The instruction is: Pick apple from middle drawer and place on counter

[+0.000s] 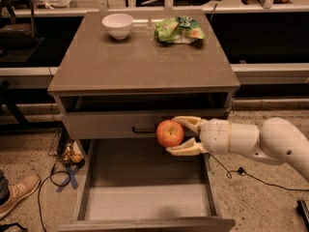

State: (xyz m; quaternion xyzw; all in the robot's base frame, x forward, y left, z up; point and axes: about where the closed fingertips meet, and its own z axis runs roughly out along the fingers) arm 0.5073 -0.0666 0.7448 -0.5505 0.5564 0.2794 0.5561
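At frame centre the gripper [174, 136] clasps the apple [169, 133] between both fingers, above the open drawer [145, 197] and below the worktop [140, 57]. Its arm [280, 141] is cut off at the right edge.

We record that the gripper [176, 136], clasped on the apple [169, 133] above the right-centre of the open middle drawer [145, 202], hides that fruit's right side, its arm [270, 141] leaves the right edge, and the bottom edge crops the drawer's near front.

Robot lab: floor cables [231, 174], hand [173, 135] above drawer [145, 202].
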